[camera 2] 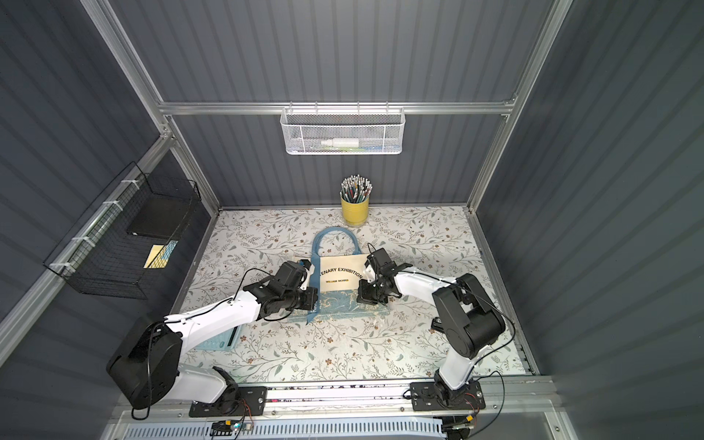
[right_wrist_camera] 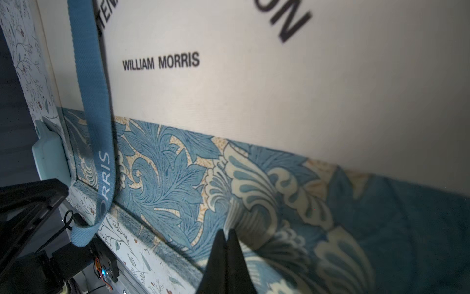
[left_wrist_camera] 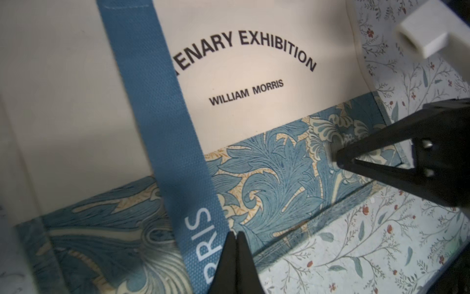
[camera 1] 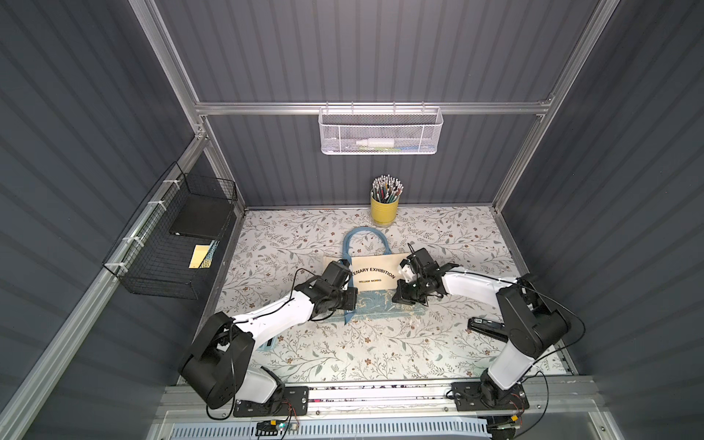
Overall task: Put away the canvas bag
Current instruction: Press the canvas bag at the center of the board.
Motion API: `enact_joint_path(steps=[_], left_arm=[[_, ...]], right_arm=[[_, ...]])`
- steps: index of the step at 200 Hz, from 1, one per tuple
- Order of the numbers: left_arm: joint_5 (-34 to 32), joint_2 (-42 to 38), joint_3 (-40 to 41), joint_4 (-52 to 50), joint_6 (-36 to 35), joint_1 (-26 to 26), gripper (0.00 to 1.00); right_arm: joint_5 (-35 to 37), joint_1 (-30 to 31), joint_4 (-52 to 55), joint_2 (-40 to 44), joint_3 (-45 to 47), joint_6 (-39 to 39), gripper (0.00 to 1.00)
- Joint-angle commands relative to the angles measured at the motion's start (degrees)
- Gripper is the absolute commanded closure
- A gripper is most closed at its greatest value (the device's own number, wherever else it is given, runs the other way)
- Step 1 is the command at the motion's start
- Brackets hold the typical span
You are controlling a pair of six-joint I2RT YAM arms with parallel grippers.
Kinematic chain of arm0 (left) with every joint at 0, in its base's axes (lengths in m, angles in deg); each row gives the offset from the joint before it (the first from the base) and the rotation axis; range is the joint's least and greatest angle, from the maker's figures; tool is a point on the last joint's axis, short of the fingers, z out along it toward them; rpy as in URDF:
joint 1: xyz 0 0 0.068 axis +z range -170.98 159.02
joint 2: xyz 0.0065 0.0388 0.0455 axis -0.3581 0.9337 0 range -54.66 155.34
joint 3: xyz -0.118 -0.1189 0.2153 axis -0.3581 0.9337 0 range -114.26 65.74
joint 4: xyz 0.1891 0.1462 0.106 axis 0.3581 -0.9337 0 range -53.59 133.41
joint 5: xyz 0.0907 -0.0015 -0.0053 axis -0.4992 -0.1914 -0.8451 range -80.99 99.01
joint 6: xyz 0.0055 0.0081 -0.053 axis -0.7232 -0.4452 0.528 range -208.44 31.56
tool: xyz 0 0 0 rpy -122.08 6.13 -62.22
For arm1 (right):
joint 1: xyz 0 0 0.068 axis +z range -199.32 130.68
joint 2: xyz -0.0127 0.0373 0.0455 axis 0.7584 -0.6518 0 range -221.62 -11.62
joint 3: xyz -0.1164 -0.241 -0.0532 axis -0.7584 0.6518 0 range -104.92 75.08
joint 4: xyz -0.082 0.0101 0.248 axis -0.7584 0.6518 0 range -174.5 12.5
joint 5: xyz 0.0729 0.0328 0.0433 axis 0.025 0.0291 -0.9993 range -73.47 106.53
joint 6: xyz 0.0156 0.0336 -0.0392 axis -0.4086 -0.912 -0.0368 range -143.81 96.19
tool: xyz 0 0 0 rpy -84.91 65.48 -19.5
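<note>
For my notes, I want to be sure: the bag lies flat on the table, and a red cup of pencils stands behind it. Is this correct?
Not quite: the cup is yellow, not red, as both top views show. The bag does lie flat on the table, with the cup of pencils behind it.

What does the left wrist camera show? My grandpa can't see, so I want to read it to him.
A cream canvas bag lies flat on a flowery table cover, printed WILLIAM MORRIS above a blue leafy band, with a light-blue strap across it. The shut left gripper points at the strap's edge, and the shut right gripper touches the leafy band.
</note>
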Motion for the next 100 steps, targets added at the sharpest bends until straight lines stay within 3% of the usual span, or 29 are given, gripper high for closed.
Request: enact_joint_path(steps=[1,47,100], left_arm=[[2.02,2.69,-2.35,0.11,0.19,-2.33,1.00],[2.29,9.35,-6.59,-4.67,-0.98,-5.15,1.00],[-0.76,13.67,-8.72,-11.35,-2.89,-5.16,1.00]], right_arm=[[-1.99,2.10,-1.18,-1.50,-2.02,-1.35,1.00],[-1.50,4.13,-1.87,-3.10,-2.15,-2.78,1.00],[8.26,3.10,4.49,-4.75,-3.47,-5.14,1.00]])
